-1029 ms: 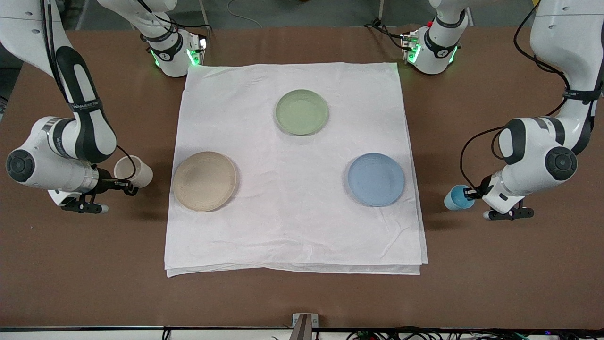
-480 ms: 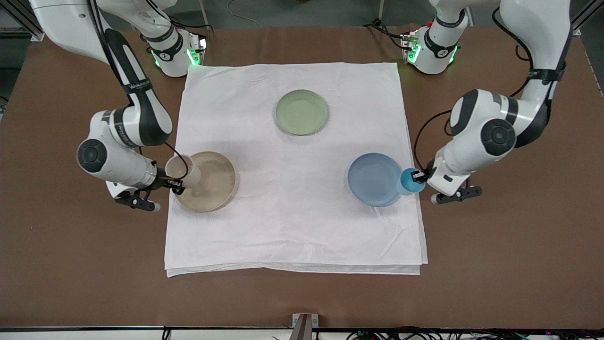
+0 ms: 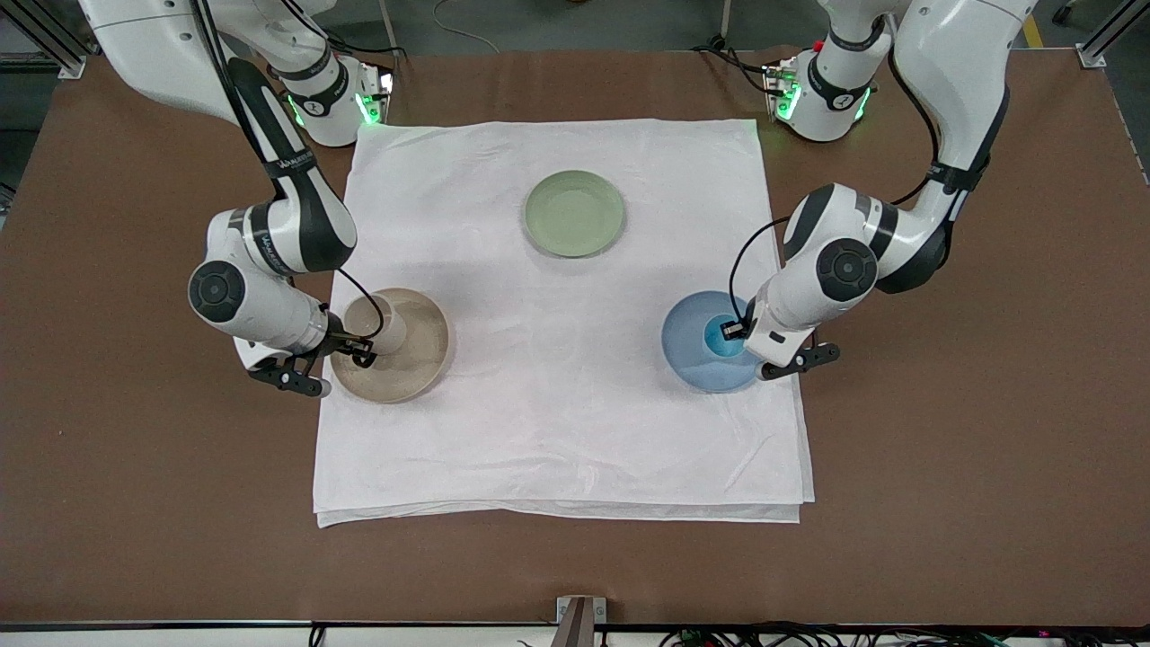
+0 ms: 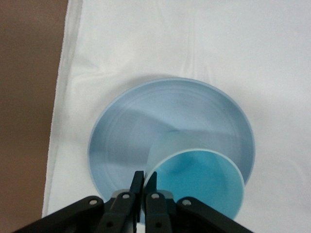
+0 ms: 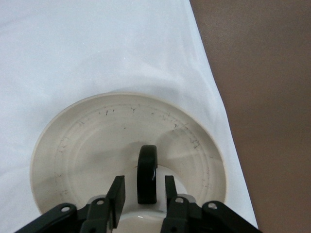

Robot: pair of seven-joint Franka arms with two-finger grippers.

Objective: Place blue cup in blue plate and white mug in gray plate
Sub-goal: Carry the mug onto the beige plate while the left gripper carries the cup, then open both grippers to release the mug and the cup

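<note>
Now left pincer (image 4: 144,182) pinches the light, rigid, small blue cup's (image 4: 197,182) rim over the blue plate (image 4: 126,141), right pincer (image 5: 143,191) is open around the cream mug's (image 3: 388,331) black handle.

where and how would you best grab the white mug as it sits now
By its rim wall beside the black loop handle, coming from above. The white mug stands upright over the gray plate, mouth open upward, so a finger can go inside the wall and one outside. The right gripper straddles the handle from that side.

Three plates (image 3: 575,214), one cup (image 3: 720,336), one mug (image 3: 375,329)
</note>
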